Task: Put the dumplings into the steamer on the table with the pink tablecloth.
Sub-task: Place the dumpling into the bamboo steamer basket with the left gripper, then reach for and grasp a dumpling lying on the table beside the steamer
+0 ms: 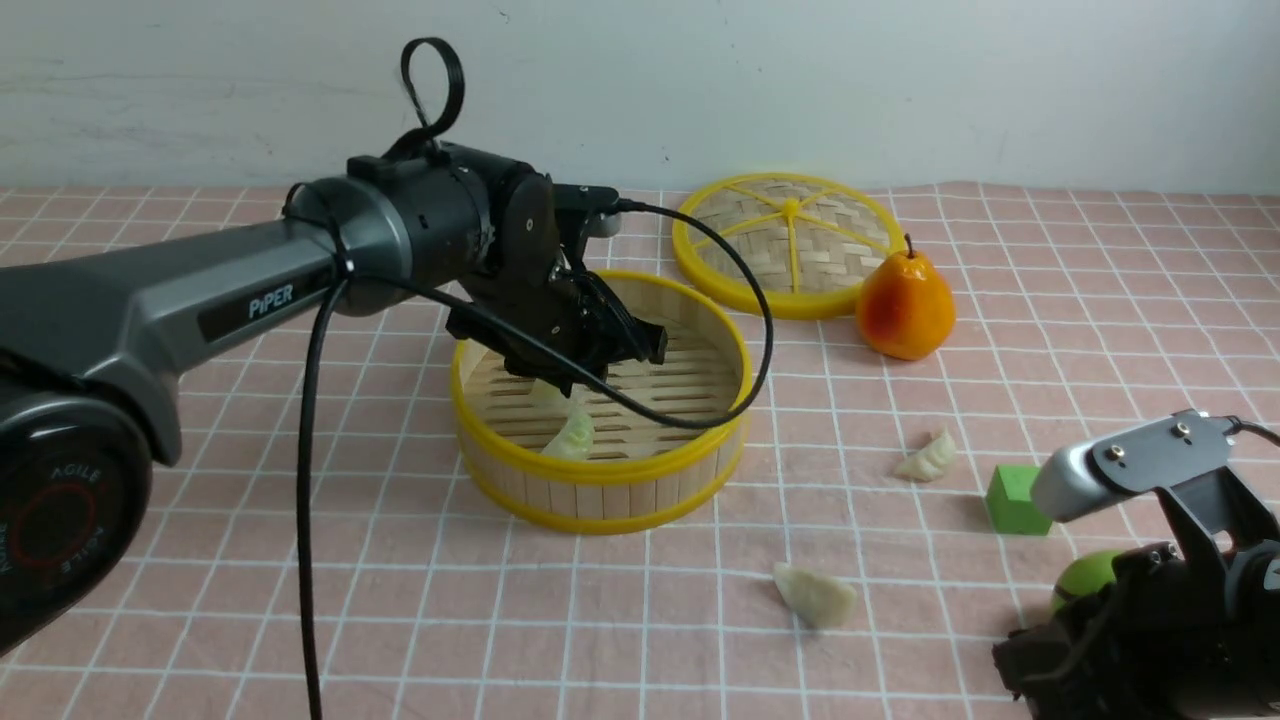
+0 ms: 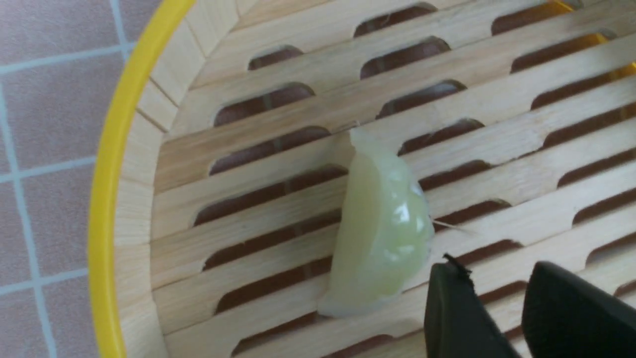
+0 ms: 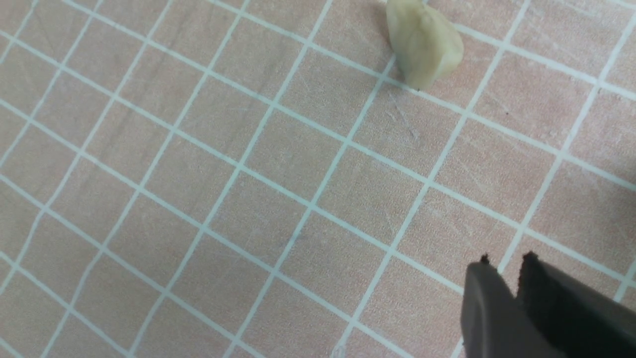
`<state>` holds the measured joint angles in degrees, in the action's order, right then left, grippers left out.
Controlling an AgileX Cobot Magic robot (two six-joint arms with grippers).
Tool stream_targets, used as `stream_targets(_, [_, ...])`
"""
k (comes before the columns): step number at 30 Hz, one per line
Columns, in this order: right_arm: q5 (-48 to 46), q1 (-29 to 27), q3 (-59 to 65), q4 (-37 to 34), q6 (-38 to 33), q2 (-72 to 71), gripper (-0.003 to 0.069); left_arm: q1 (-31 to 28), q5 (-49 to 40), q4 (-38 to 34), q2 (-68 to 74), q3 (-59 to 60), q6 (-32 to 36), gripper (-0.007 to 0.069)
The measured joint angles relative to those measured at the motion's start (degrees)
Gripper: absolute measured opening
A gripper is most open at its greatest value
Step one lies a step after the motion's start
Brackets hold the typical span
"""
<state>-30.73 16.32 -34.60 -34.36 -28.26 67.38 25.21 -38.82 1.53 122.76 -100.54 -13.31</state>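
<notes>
The steamer stands on the pink tablecloth left of centre. Two pale green dumplings lie on its slatted floor; one also shows in the left wrist view. My left gripper reaches down inside the steamer. It is open and empty in the left wrist view, just beside that dumpling. Two off-white dumplings lie on the cloth, one to the right and one nearer. My right gripper is slightly open and empty above bare cloth, apart from an off-white dumpling.
The flat woven lid lies behind the steamer, with an orange pear in front of it. A green cube and a green ball sit by my right arm at the front right. A black cable hangs from the left arm.
</notes>
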Motion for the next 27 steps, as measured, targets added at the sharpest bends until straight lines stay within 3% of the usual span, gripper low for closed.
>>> stream_targets(7, [0.00,0.00,0.00,-0.46,0.00,0.00,0.0105,0.00,2.25,4.93,0.00,0.00,-1.94,0.0229])
stream_targets(11, [0.04,0.00,0.00,-0.81,0.00,0.00,0.0106,0.11,-3.35,5.11,-1.87,-1.81,-4.37,0.0235])
stream_targets(16, [-0.66,0.00,-4.38,-0.72,3.70,2.08,0.0134,0.40,-13.90,4.82,-13.81,-3.68,0.28,0.0230])
stream_targets(22, [-2.13,-0.49,-20.65,6.50,12.26,14.17,0.0302,0.53,-16.37,2.37,-34.95,1.79,1.92,0.0073])
stream_targets(25, [-2.13,-3.01,-28.43,9.30,16.01,21.91,0.0374,0.54,-16.22,0.82,-44.13,11.22,2.19,-0.0014])
stream_targets(27, [-2.07,-5.93,-33.38,9.43,19.00,27.57,0.0397,0.54,-15.77,1.01,-49.83,20.18,2.61,-0.0014])
